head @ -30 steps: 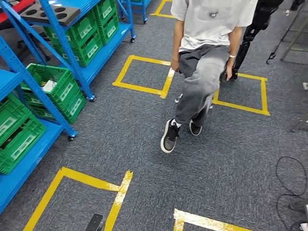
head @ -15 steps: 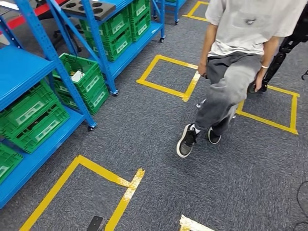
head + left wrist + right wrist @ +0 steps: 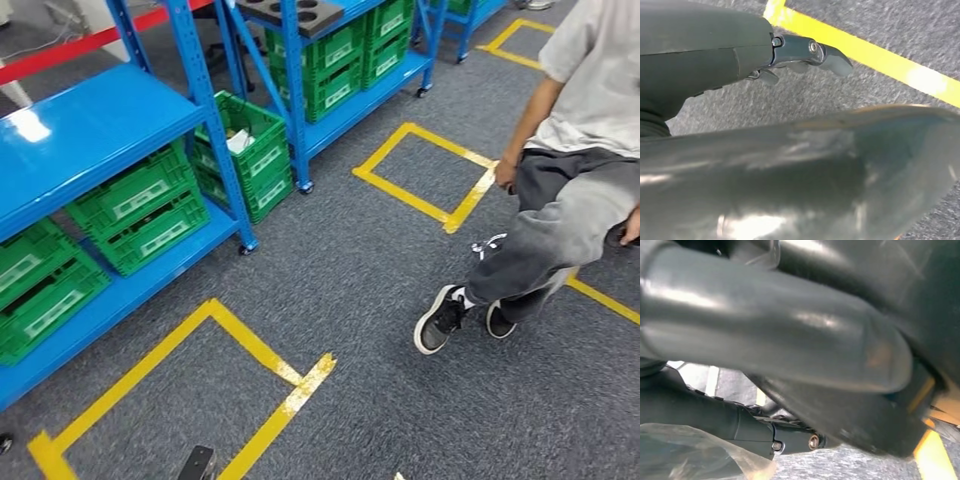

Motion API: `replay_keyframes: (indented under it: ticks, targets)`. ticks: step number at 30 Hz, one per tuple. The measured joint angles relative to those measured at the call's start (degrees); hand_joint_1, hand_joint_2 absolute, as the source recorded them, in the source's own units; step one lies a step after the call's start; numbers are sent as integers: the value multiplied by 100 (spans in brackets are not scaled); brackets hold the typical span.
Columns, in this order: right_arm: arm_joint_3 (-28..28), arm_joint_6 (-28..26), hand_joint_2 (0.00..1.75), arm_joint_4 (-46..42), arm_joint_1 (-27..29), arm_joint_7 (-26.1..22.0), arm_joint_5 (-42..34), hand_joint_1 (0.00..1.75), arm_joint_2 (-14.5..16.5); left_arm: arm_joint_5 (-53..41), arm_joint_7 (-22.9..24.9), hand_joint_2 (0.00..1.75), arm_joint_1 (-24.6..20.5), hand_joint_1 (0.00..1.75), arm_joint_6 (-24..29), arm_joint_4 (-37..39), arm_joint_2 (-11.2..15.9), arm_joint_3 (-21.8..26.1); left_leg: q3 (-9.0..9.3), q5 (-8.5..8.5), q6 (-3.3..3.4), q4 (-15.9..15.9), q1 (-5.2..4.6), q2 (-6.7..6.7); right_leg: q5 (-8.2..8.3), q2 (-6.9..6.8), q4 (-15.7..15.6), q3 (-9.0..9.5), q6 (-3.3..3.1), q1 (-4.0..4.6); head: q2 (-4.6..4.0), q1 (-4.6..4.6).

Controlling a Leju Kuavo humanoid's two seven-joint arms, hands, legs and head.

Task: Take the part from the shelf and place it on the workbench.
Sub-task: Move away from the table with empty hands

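Note:
Blue shelves (image 3: 90,125) stand at the left and back, holding green crates (image 3: 140,205). One floor crate (image 3: 256,150) has a white item (image 3: 240,140) in it, and a dark tray with round holes (image 3: 302,12) lies on an upper shelf. Which of these is the part I cannot tell. My left hand (image 3: 806,52) hangs over the carpet, a finger stretched out straight, holding nothing. My right hand (image 3: 791,440) also hangs with thumb and fingers extended and nothing between them. A clear plastic film (image 3: 696,455) lies along its underside.
A person (image 3: 558,190) in grey trousers and dark shoes sits at the right. Yellow tape squares (image 3: 423,175) mark the grey carpet, one (image 3: 226,350) right in front of me. The shelf's wheeled feet (image 3: 245,248) stand near that tape.
The camera has swung left: the shelves and crates now sit more towards the middle and the person has shifted to the right edge. The person's feet have barely moved on the carpet.

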Motion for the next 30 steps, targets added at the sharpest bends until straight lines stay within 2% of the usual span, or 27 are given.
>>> replay_keyframes:
  ticks: [1, 2, 3, 5, 6, 7, 8, 9, 10, 11, 12, 13, 15, 16, 17, 18, 21, 25, 27, 28, 29, 30]
  targets:
    - [0, 3, 0, 2, -1, -29, 0, 0, 1, 0, -4, 0, 7, 0, 1, 1, 2, 0, -32, 18, -30, 6, 1, -62, -15, 3, -45, 20, -42, 0, 0, 0]
    - [0, 7, 0, 2, 3, -63, 0, 0, -1, 0, -11, 0, 25, 0, 1, 1, 7, 0, -52, 33, -56, 1, 4, -116, -8, -66, -52, 36, -93, -3, 1, -5]
    - [0, 9, 0, 1, 12, -90, 0, 0, -5, 0, -20, 0, 46, 0, 2, 2, 8, 1, -68, 16, -83, 24, 1, -92, 0, -134, -72, 53, -125, -8, 0, -11]
    - [0, 9, 0, 1, 43, -120, 1, 0, -16, 0, -39, 0, 60, 0, 3, 4, 9, 0, -204, -160, -146, 323, -3, 130, 5, -300, -107, 99, -198, -20, 0, -61]
    - [0, 9, 0, 1, 61, -127, 1, 0, -23, 0, -46, 0, 56, 0, 3, 4, 3, 0, -351, -319, -180, 634, 6, 293, -7, -387, -113, 116, -225, -9, -1, -85]
    - [0, 9, 0, 1, 79, -133, 2, 0, -31, 0, -51, 0, 49, 0, 3, 4, 2, 0, -534, -481, -208, 1009, 24, 397, -22, -481, -115, 128, -247, 2, -1, -101]
    - [0, 9, 0, 1, 92, -139, 2, 0, -39, 0, -54, 0, 46, 0, 3, 4, 2, 0, -702, -594, -227, 1344, 43, 452, -39, -572, -114, 138, -259, 12, -1, -98]
    - [0, 9, 0, 1, 100, -140, 2, 0, -44, 0, -55, 0, 53, 0, 3, 4, 2, 0, -793, -610, -236, 1523, 57, 477, -57, -651, -114, 151, -264, 18, -1, -100]
    - [0, 9, 0, 1, 106, -140, 2, 0, -48, 0, -56, 0, 65, 0, 3, 4, 3, 0, -787, -521, -236, 1505, 66, 490, -76, -722, -114, 171, -264, 22, -1, -100]
    - [0, 9, 0, 1, 110, -140, 2, 0, -50, 0, -57, 0, 76, 0, 3, 4, 4, 1, -674, -344, -223, 1274, 67, 515, -99, -786, -114, 200, -261, 27, -1, -102]
    - [0, 9, 0, 1, 116, -140, 3, 0, -50, 0, -61, 0, 81, 0, 3, 4, 5, 1, -487, -141, -196, 896, 58, 587, -127, -846, -116, 237, -254, 33, -1, -102]
    - [0, 9, 0, 2, 123, -140, 6, 0, -51, 0, -65, 0, 77, 0, 3, 5, 6, 1, -300, -15, -165, 540, 31, 700, -156, -907, -121, 258, -239, 49, -1, -102]
    - [0, 9, 0, 2, 139, -139, 12, 0, -51, 0, -75, 0, 54, 0, 3, 5, 6, 1, -65, 44, -101, 80, -24, 877, -207, -1021, -140, 299, -195, 82, -1, -100]
    - [0, 9, 0, 2, 143, -138, 15, 0, -54, 0, -78, 0, 50, 0, 3, 5, 7, 1, -42, 2, -79, 39, -45, 885, -220, -1076, -160, 321, -172, 95, -1, -97]
    - [0, 9, 0, 1, 143, -136, 17, 0, -56, 0, -79, 0, 55, 0, 3, 5, 8, 1, -32, 0, -56, 0, -45, 839, -229, -1127, -180, 364, -150, 101, -1, -96]
    - [0, 9, 0, 0, 140, -135, 19, 0, -62, 0, -79, 0, 71, 0, 3, 6, 10, 1, -14, 10, -32, -32, -27, 786, -248, -1121, -189, 383, -125, 102, 0, -87]
    - [2, 9, 0, -2, 138, -146, 19, 0, -75, 0, -81, 0, 92, 0, 4, 7, 9, 1, 50, 46, 24, -122, 31, 687, -347, -896, -100, 358, -68, 97, 0, -56]
    - [2, 9, 0, -2, 136, -155, 19, 0, -75, 0, -81, 0, 86, 0, 5, 7, 9, 0, 54, 46, 34, -125, 36, 673, -386, -821, -31, 322, -63, 96, -1, -47]
    - [2, 9, 0, -2, 129, -167, 19, 0, -75, 0, -81, 0, 78, 0, 5, 7, 8, 0, 52, 42, 44, -124, 39, 652, -476, -745, 141, 232, -58, 95, 0, -39]
    - [2, 9, 0, -1, 117, -186, 18, 0, -77, 0, -82, 0, 69, 0, 5, 7, 5, 0, 57, 33, 56, -124, 40, 601, -616, -684, 506, 35, -48, 97, 0, -35]
    - [2, 11, 0, -1, 98, -198, 18, 0, -79, 1, -84, 0, 65, 0, 4, 7, 2, 1, 85, 14, 55, -119, 47, 467, -528, -612, 607, -67, -33, 88, 0, -31]
    - [3, 15, 0, 1, 84, -207, 19, 0, -81, 1, -86, 0, 61, 0, 4, 7, 0, 2, 111, -9, 38, -110, 52, 311, -407, -463, 567, -103, -11, 67, -1, -28]
